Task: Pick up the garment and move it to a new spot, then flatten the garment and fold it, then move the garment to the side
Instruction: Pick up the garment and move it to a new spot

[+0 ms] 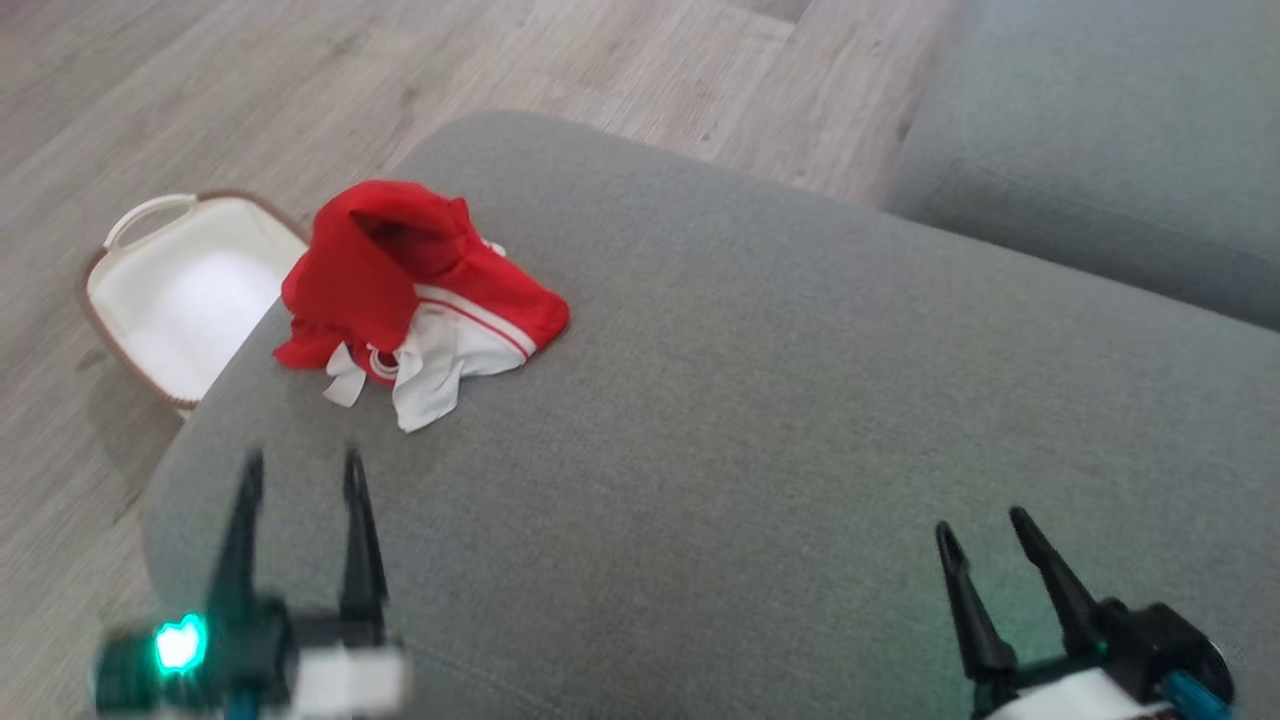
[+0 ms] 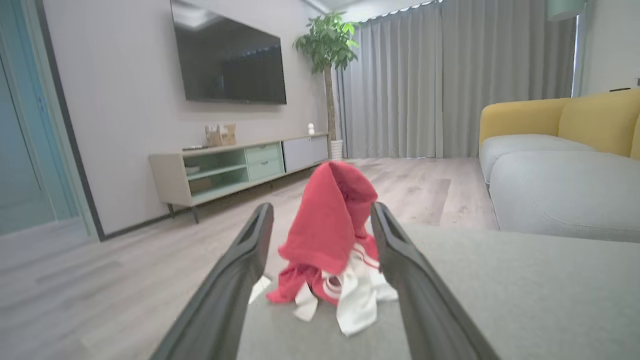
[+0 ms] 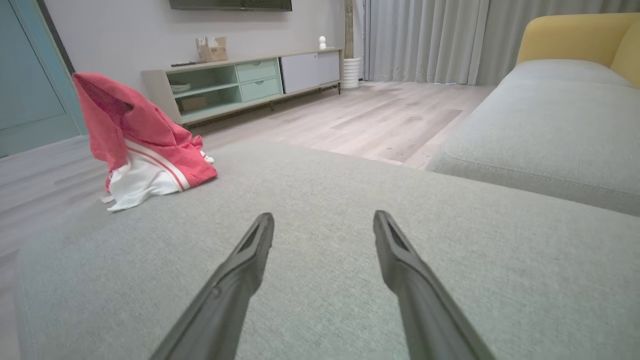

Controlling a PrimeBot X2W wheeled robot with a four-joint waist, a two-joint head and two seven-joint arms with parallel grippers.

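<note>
- Left gripper: low at the left of the head view, blurred, with a green light on its body. Its two fingers are spread wide and hold nothing. They point up the view toward the garment.
- Basket: white with a brown rim and a handle. It sits on the wood floor, just beside the cushion's left edge and partly hidden behind it.
- Garment: a red and white heap on the cushion's far left corner, close to the edge nearest the basket. The red part stands up in a peak. The white part, with red stripes, spreads flat at the base toward the robot. In the left wrist view it shows in the gap between the fingers, but the head view has it farther ahead, untouched.
- Cushion: broad, grey and rounded at its corners. Its surface from the middle to the right is bare.
- Right gripper: low at the right of the head view, over the cushion. Its fingers are also fully apart and empty, and it is well apart from the garment.
- Sofa: a second grey seat at the upper right, right up against the cushion's far edge. The wrist views show its yellow back.
</note>
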